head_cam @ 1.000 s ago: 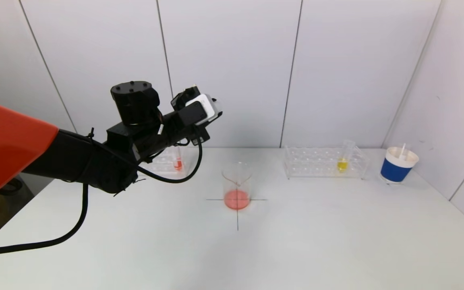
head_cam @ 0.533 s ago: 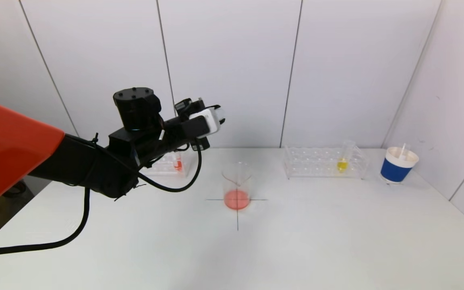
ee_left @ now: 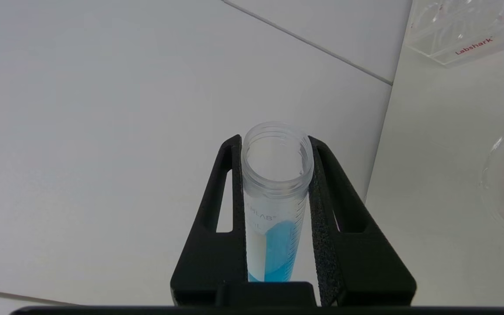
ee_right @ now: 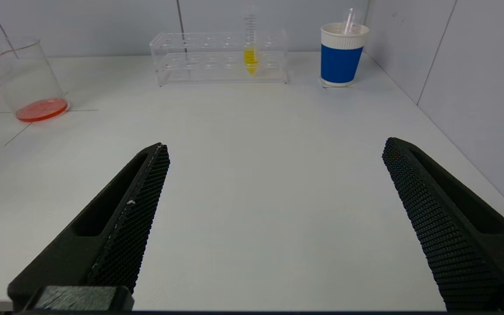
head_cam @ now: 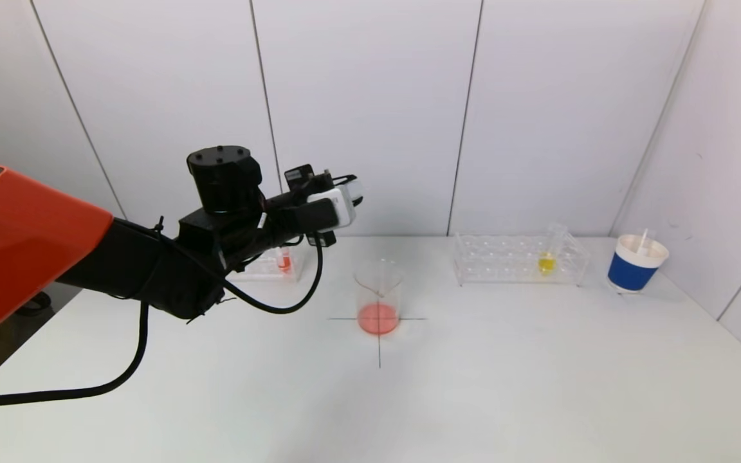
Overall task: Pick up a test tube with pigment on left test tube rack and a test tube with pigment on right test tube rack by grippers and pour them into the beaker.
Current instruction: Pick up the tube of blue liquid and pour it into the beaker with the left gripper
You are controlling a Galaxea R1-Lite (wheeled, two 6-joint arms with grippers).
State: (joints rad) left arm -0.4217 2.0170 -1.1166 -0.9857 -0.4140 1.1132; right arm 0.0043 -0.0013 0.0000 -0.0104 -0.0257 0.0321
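My left gripper [head_cam: 352, 188] hangs in the air to the left of the beaker [head_cam: 379, 299] and above its height. In the left wrist view this gripper [ee_left: 274, 143] is shut on an uncapped clear test tube [ee_left: 276, 205] with blue pigment pooled along one side. The beaker holds a little red liquid. The left rack [head_cam: 261, 265] keeps a tube with red pigment [head_cam: 284, 259]. The right rack [head_cam: 512, 260] holds a tube with yellow pigment [head_cam: 547, 258]. My right gripper [ee_right: 276, 148] is open and well above the bare table, well short of that rack [ee_right: 219, 59].
A blue and white paper cup [head_cam: 635, 263] with a stick in it stands at the far right by the wall. A black cross [head_cam: 379, 347] is drawn on the white table under the beaker. Wall panels close the back and the right side.
The left arm has swung a little right and down toward the beaker with the tube, and its wrist has turned. The right gripper has not changed.
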